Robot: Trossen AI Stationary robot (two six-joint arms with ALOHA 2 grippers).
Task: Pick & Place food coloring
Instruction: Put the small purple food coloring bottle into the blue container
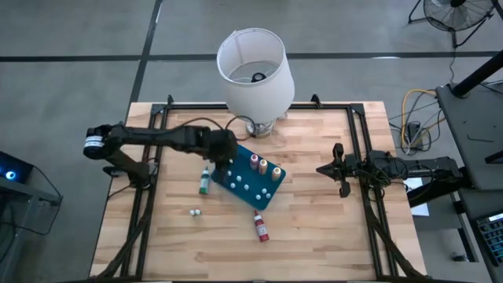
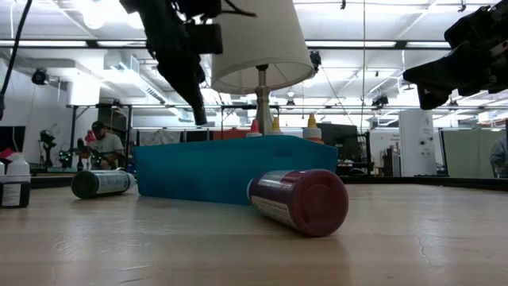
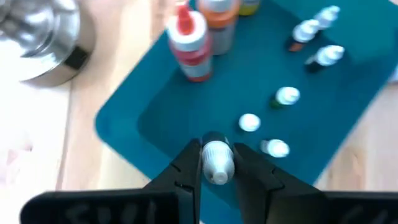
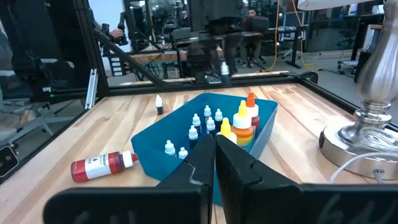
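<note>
A teal tray (image 1: 253, 191) lies mid-table. Red (image 3: 191, 43), orange and yellow squeeze bottles stand in its far end, beside several small white-capped bottles (image 3: 287, 97). A green bottle (image 1: 204, 182) lies on its side left of the tray. A red one (image 1: 260, 228) lies on its side near the table's front. My left gripper (image 3: 216, 149) hovers over the tray's left part (image 1: 223, 159), shut on a small white-capped bottle. My right gripper (image 1: 320, 168) waits shut at the table's right, raised above the wood (image 4: 215, 142). My left gripper pinches a small bottle between its two fingers; the pale cap (image 3: 217, 163) shows in the gap, and the fingers hide most of the body. The fingers point down from above (image 2: 198, 111). The bottle is lifted clear above the tray.
A lamp with a white shade (image 1: 255, 67) and a silver base (image 4: 373, 134) stands just beyond the tray's far side. Two small white-capped bottles stand side by side on the wood left of the tray. A black frame rail (image 1: 357, 141) runs along the table edges.
</note>
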